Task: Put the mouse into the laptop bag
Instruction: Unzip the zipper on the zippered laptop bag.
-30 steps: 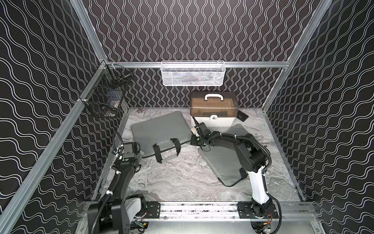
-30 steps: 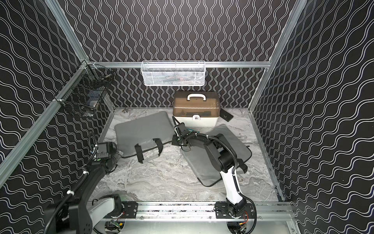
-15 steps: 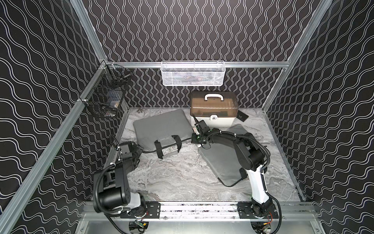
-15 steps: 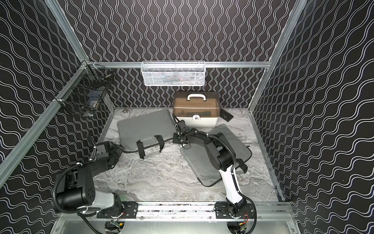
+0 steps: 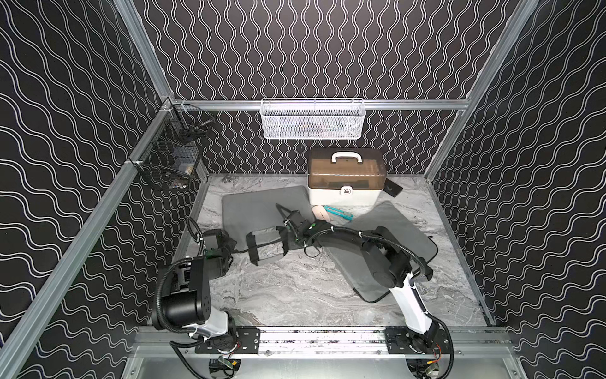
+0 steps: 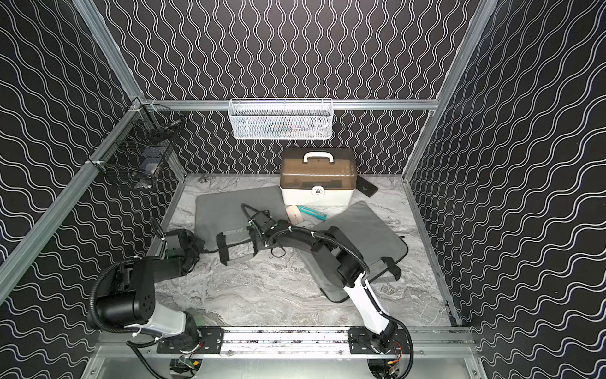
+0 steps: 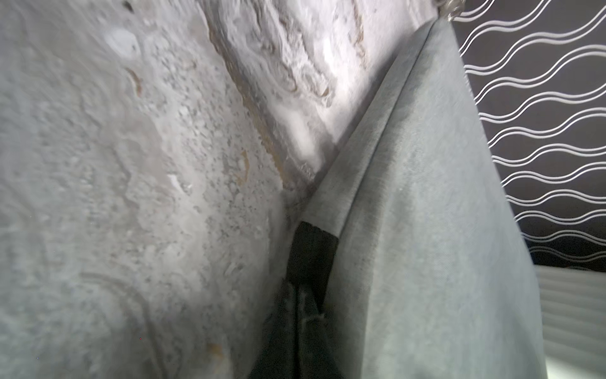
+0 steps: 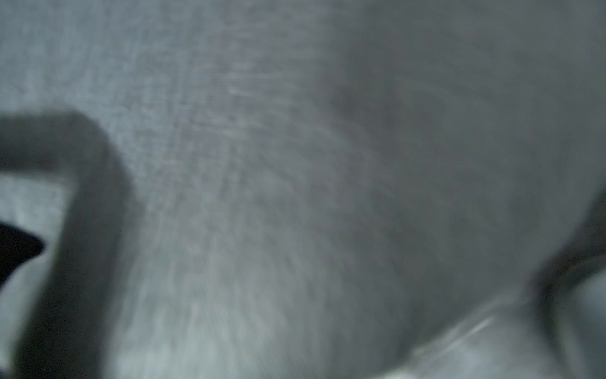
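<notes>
The grey laptop bag (image 5: 262, 210) (image 6: 236, 210) lies flat at the left-centre, its black handles at its front edge. The pale mouse (image 5: 319, 212) (image 6: 292, 213) sits on the table just right of the bag, in front of the box. My left gripper (image 5: 229, 249) (image 6: 198, 251) is at the bag's front-left corner. In the left wrist view it (image 7: 298, 295) is shut on a black tab (image 7: 311, 252) of the bag (image 7: 426, 229). My right gripper (image 5: 284, 233) (image 6: 255, 237) is low at the bag's right handle, shut. Blurred grey fabric (image 8: 295, 164) hides its jaws.
A second grey sleeve (image 5: 387, 239) lies under the right arm. A brown-lidded white box (image 5: 346, 180) stands at the back, a teal tool (image 5: 339, 213) and a black flat item (image 5: 392, 187) near it. A white mesh basket (image 5: 311, 119) and a black wire basket (image 5: 170, 160) hang on the walls.
The left arm folded down and reached to the bag's front-left corner, and its jaws went from open to shut on the black tab. The right gripper slid left along the bag's front edge.
</notes>
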`<state>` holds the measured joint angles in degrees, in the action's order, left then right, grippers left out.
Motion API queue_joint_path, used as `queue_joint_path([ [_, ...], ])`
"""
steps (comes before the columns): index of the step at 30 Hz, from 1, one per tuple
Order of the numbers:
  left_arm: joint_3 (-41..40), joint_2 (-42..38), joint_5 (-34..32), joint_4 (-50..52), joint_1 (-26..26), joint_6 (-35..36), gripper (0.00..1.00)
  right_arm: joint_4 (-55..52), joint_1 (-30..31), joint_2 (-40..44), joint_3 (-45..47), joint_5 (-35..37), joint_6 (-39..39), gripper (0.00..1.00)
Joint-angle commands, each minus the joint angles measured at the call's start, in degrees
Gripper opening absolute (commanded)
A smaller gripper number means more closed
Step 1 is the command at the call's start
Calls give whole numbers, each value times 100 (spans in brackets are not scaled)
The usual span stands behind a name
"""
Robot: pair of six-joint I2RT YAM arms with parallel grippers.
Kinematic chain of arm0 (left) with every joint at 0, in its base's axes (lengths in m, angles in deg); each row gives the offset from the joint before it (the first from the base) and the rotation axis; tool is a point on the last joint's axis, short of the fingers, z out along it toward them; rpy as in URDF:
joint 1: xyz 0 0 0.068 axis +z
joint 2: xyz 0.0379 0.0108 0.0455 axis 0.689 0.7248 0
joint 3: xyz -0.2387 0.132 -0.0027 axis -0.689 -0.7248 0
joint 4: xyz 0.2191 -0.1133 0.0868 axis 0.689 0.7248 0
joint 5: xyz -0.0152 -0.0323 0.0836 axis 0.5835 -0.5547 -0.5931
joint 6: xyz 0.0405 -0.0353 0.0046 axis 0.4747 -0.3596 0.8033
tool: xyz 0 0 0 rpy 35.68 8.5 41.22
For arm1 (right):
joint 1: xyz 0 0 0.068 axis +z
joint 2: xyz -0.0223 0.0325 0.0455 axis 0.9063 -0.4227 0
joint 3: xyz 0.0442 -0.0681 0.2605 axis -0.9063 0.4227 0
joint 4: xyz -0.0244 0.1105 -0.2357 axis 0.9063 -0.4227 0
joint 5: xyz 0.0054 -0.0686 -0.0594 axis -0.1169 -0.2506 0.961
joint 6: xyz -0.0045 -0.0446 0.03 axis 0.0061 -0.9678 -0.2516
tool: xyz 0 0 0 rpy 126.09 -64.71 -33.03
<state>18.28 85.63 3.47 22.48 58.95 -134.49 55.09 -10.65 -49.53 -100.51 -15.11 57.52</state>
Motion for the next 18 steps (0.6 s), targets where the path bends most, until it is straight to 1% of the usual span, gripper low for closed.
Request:
queue_joint_path([
  [1, -147, -140, 827, 802, -107, -166, 0, 122, 284, -114, -163, -974, -45, 0],
  [4, -318, -549, 640, 1137, -107, -275, 0, 102, 244, -192, -146, -861, 11, 0],
  [6, -467, -978, 440, 1555, -103, -395, 0, 99, 76, -202, -91, -903, 23, 0],
  [9, -616, -1897, -30, 2526, -105, -539, 0, 187, -279, -99, 94, -964, 19, 0],
  [13, -630, -3148, -546, 3807, -90, -624, 0, 306, -947, 57, 248, -1155, -16, 0],
  [15, -591, -3498, -591, 4172, -89, -627, 0, 302, -1234, 61, 233, -1279, -21, 0],
  [18, -461, -3630, -710, 4641, -90, -614, 0, 395, -1565, 197, 430, -1526, -29, 0],
])
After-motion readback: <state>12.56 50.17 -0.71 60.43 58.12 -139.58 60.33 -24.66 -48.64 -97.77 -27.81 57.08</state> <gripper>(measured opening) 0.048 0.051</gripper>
